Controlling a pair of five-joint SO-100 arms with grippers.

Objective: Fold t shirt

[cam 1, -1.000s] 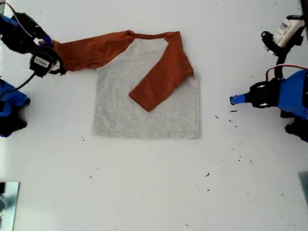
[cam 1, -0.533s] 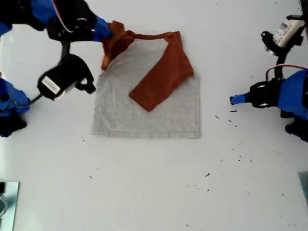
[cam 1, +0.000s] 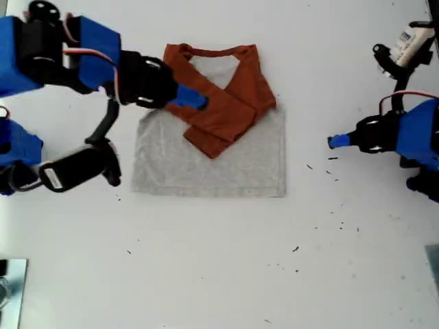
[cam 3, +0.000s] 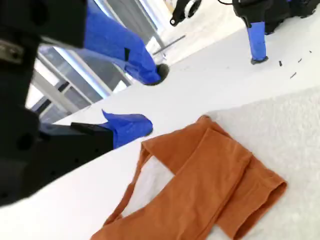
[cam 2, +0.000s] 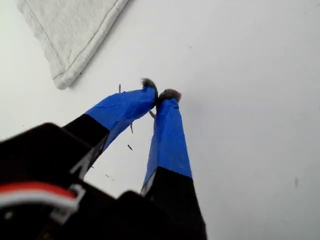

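Both sleeves of the t shirt [cam 1: 209, 147] lie crossed over its grey body, mid-table in the exterior view. At that view's left, my second gripper [cam 1: 188, 98] hovers over the shirt's upper part w/ jaws apart, nothing between them; wrist cam shows orange sleeves [cam 3: 210, 185] just below. At exterior view's right, my first gripper [cam 1: 335, 142] sits on bare table [cam 1: 219, 274], well apart from shirt, tips pressed together, empty.

You see a white tabletop [cam 1: 206, 274] with small dark specks [cam 1: 339, 225] scattered toward the exterior view's right. A shiny metal piece [cam 1: 10, 288] sits at the exterior view's lower left corner.
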